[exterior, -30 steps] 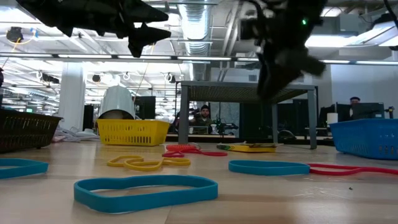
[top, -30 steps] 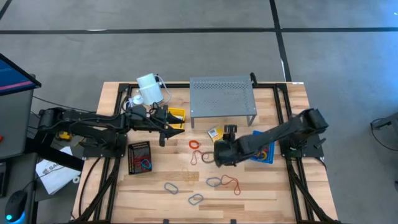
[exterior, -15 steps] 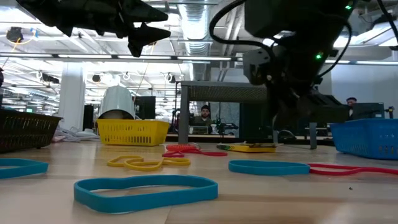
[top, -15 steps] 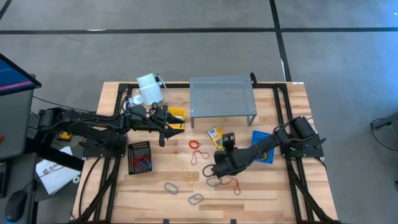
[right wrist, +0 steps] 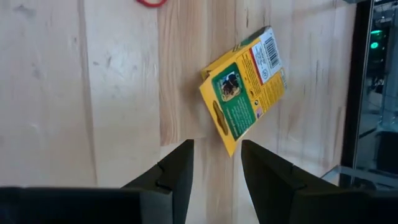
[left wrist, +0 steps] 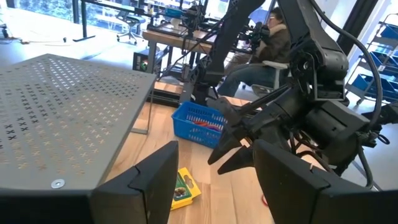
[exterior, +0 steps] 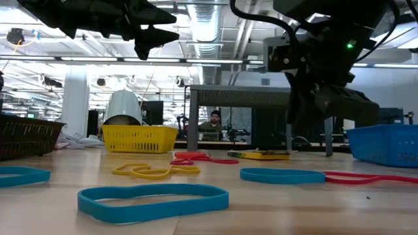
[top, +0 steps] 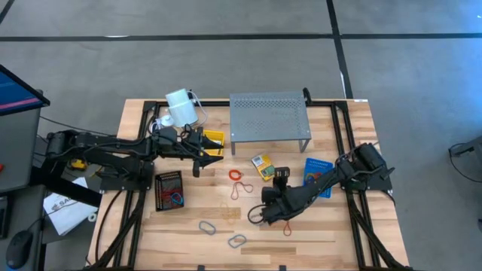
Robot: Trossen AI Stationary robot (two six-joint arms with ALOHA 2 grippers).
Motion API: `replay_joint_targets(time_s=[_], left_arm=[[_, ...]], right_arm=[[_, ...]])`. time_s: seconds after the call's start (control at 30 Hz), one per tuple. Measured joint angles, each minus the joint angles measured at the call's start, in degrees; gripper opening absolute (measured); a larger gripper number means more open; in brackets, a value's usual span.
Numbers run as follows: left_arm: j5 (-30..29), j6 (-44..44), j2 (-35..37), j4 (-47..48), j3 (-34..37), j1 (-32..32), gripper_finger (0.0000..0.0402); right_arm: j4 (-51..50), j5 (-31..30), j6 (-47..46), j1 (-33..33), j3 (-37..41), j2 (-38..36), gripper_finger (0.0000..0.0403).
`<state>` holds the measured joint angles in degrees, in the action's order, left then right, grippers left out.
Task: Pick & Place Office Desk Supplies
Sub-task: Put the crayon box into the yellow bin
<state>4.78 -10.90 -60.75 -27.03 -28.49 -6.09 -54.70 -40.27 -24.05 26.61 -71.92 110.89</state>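
Overhead, one small yellow-green crayon box [top: 261, 162] lay flat on the pale wooden table [top: 331, 237], at about one o'clock from the table's middle and just at six o'clock of the grey perforated metal shelf [top: 269, 117]. Its yellow end carried a barcode and printing too small to read.

Loose rubber-band loops lay around the table's middle: one red loop [top: 236, 175] at twelve o'clock, one more red loop [top: 244, 189] beside it, one thin yellow loop [top: 229, 211] toward seven o'clock, two grey-blue loops [top: 207, 226] farther toward six o'clock, and one orange-red loop [top: 285, 224] near five o'clock. More bands, red and blue, sat tangled in the dark mesh tray [top: 169, 190] at nine o'clock; their number could not be told.

Three containers showed: that tray, one yellow plastic basket [top: 214, 140] at eleven o'clock, and one blue plastic basket [top: 318, 175] at three o'clock.

The right gripper [top: 258, 217] hung low at five o'clock, fingers parted and holding nothing, the crayon box lying ahead of them in its wrist view. The left gripper [top: 214, 156] waited at ten o'clock beside the yellow basket, released and bare.
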Motion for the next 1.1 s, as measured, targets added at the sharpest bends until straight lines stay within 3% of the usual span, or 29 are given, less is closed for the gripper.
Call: replay_joint_targets(time_s=[0.53, 1.1], left_arm=[[0.0, 0.0, 0.0, 0.0, 0.0, 0.0, 0.0205], [0.0, 0.1, 0.0, 0.0, 0.0, 0.0, 0.0205]], right_arm=[[6.4, 0.6, 0.0, -0.7, 4.5, 0.1, 0.0131], [11.6, 1.3, 3.9, -5.5, 7.6, 0.0, 0.0131]])
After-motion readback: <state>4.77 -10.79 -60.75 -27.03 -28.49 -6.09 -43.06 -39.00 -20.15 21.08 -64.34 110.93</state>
